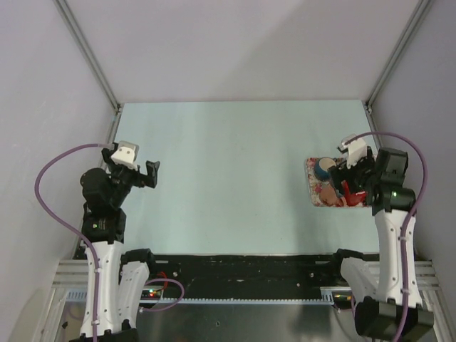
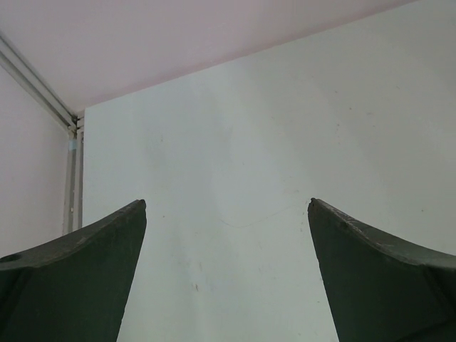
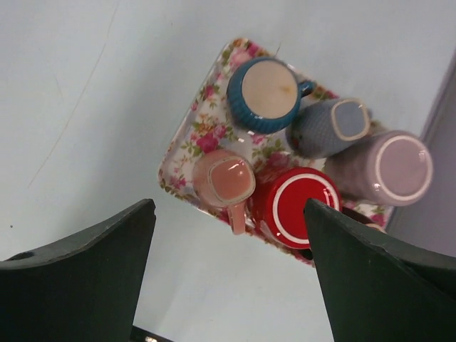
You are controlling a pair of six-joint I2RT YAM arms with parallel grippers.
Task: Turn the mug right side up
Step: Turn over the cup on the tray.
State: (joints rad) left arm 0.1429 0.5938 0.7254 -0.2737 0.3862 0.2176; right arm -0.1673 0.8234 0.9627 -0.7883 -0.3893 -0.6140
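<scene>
A floral tray (image 3: 203, 135) holds several mugs, all standing bottom up: a blue one (image 3: 265, 92), a grey-blue one (image 3: 331, 127), a lilac one (image 3: 388, 167), a pink one (image 3: 223, 179) and a red one (image 3: 296, 206). My right gripper (image 3: 229, 205) is open and empty, hanging above the tray's near edge over the pink and red mugs. In the top view the tray (image 1: 312, 178) lies at the right of the table, partly hidden under the right gripper (image 1: 343, 182). My left gripper (image 1: 152, 172) is open and empty at the far left, away from the mugs.
The pale blue table (image 1: 228, 178) is walled in by white panels with metal posts at the back corners (image 1: 117, 107). The tray lies close to the right wall. The left wrist view shows only bare table (image 2: 235, 157), the back and left walls and a corner post.
</scene>
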